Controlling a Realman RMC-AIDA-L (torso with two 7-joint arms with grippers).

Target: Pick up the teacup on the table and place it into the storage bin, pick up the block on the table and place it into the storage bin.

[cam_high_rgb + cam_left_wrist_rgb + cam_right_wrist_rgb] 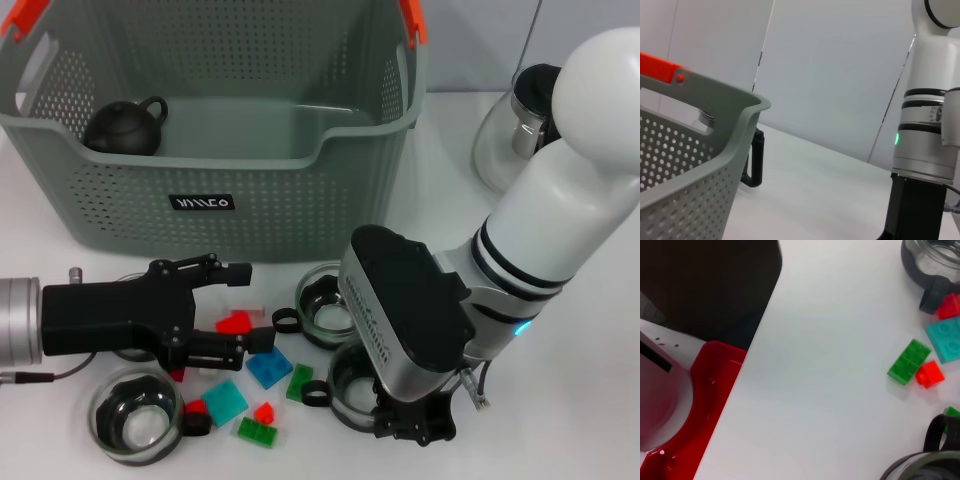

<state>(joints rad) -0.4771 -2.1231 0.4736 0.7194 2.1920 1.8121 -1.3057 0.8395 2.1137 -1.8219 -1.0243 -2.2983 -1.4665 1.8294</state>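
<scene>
The grey-green storage bin [300, 200] stands at the back, and its corner [715, 150] shows at the left of the left wrist view. A black teapot [125, 128] lies inside it. Glass teacups with black handles sit at the front left [135, 415], in the middle [322, 305] and under my right arm [345, 385]. Several small blocks lie between them: a red block [235, 322], a blue one [268, 367], a teal one [225, 401] and a green one [257, 432]. My left gripper [232, 308] is open well above the table, its fingers either side of the red block. My right gripper [415, 422] is low at the front, closing on a teacup.
A glass carafe [510, 130] with a black handle [754, 160] stands right of the bin. The right wrist view shows a green block [909, 361], red block [929, 374], teal block [946, 339], a teacup [932, 257] and a red base [705, 405] beyond the table edge.
</scene>
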